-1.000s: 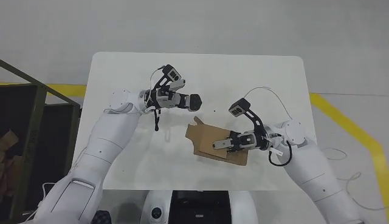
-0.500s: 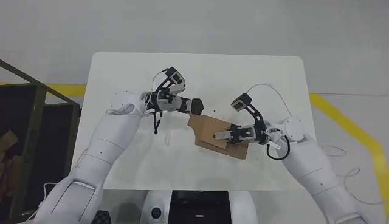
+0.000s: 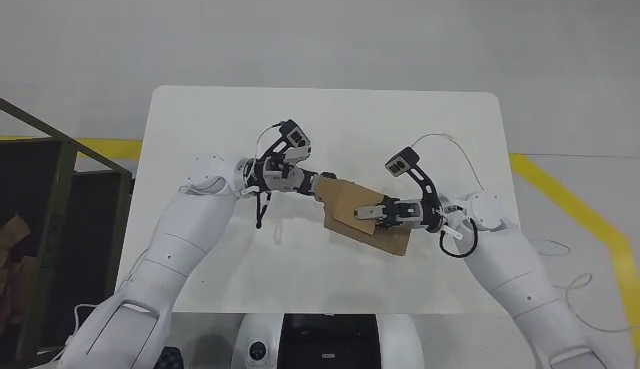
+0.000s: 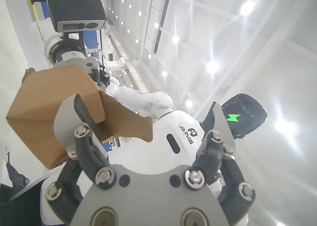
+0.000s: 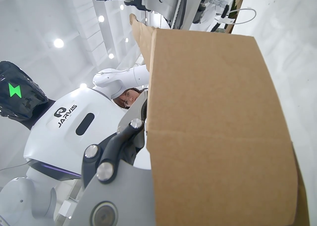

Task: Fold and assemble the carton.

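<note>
Right pincer [image 3: 372, 212] clamps carton [image 3: 345, 204]; left pincer [image 3: 320, 183], spread wide, should push the flap [image 4: 131, 123] squarely along its crease.

The carton [image 5: 218, 103] is plain brown cardboard, matt and faintly fibrous (its cut edges slightly ragged). The left hand [image 4: 148, 110] has a dull grey metal plate with shiny screw heads, matt black plastic links and dark, rough-looking pads [image 4: 83, 110]. The bench [image 3: 420, 129] is smooth matt white.

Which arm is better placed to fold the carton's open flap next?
Left, probably: the left gripper is open at the flap, while the right gripper is shut on the carton.
</note>
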